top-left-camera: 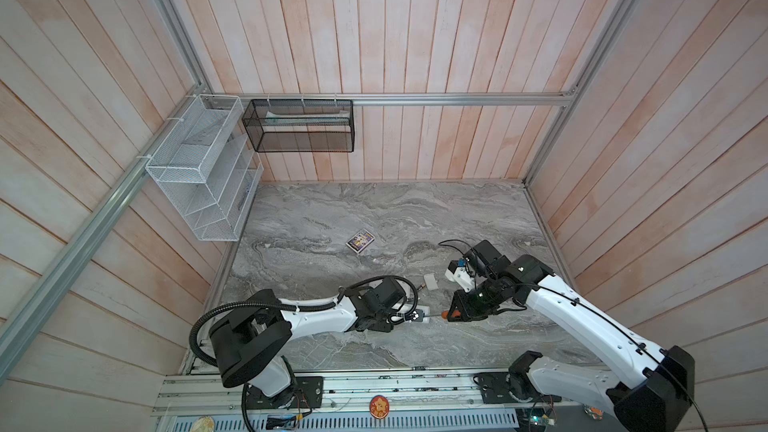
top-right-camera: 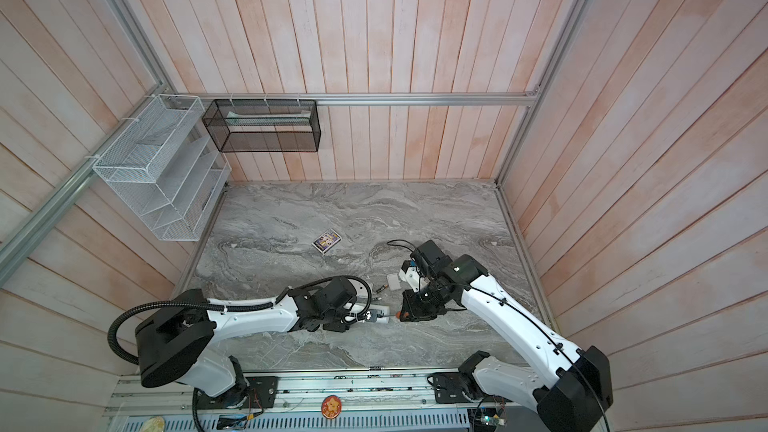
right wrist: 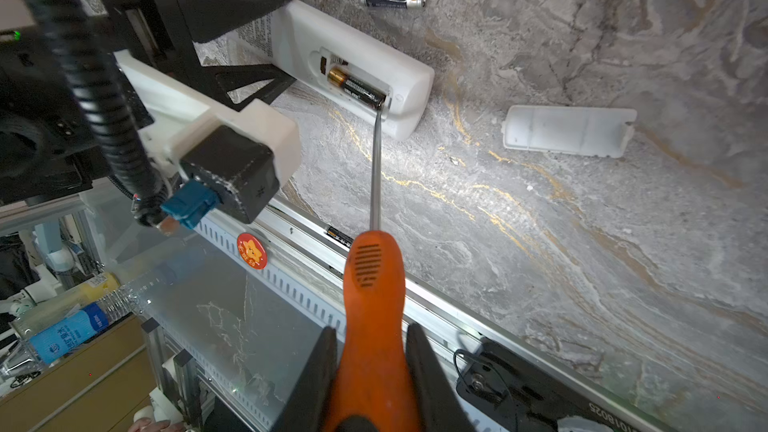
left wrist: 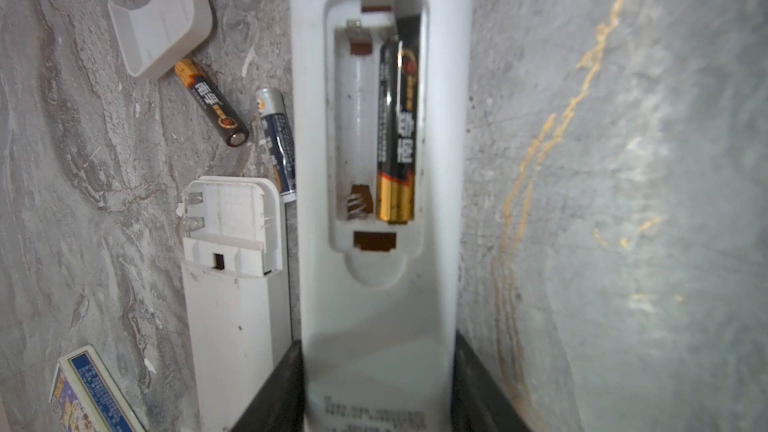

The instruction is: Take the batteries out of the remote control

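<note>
Right gripper (right wrist: 372, 338) is clamped narrow on the orange handle of the screwdriver (right wrist: 370, 268), a jaw on either flank, so the long shaft runs straight out ahead like an extra finger. That seems to be the point of the tool: the bay looks too tight for jaws, while a thin blade can get in at the end of a cell. The tip sits at the dark end of the battery (right wrist: 357, 87) lying in the remote control (right wrist: 291, 39). It appears to touch that end and is placed to lever it up.

Left gripper (left wrist: 376, 340) is part-way spread and closed around the remote control's body, one jaw on each long side, well back from the open compartment. I read this as a brace. It pins the body to the surface (right wrist: 540, 243) with its back face up, so prying should not skate it away, and it leaves the bay clear for the blade. Beside the battery, the empty bay (left wrist: 353, 118) shows its bare spring.

Just beyond lie two loose batteries (left wrist: 212, 103), the blue-and-silver one close against the remote control's side. They are next to a second remote (left wrist: 232, 305), its compartment open, and a cover plate (left wrist: 162, 14). Farther off, a small printed box (top-left-camera: 360, 241) sits alone.
</note>
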`<state>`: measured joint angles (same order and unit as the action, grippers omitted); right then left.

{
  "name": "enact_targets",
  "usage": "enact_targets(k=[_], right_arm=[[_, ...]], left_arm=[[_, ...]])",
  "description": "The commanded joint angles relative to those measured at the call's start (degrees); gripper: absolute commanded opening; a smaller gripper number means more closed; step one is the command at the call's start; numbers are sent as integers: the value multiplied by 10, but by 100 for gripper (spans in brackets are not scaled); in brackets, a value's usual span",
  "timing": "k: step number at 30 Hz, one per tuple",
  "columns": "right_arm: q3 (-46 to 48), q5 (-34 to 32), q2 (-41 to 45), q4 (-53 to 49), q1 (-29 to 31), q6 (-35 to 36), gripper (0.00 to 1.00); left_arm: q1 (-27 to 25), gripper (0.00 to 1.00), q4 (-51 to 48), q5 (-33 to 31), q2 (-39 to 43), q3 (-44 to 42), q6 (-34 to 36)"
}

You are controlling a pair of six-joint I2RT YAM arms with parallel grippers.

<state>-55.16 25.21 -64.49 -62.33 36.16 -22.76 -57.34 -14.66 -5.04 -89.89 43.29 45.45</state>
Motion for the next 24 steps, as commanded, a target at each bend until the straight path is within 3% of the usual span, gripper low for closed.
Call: enact_targets(k=[1,24], right_arm=[[-18,117,11,66,8,8,0],[-61,93,7,58,7,17,0]], left_arm=[[0,0,-73,3,-37,-34,6],[1,0,-75,9,-44,-34,8]])
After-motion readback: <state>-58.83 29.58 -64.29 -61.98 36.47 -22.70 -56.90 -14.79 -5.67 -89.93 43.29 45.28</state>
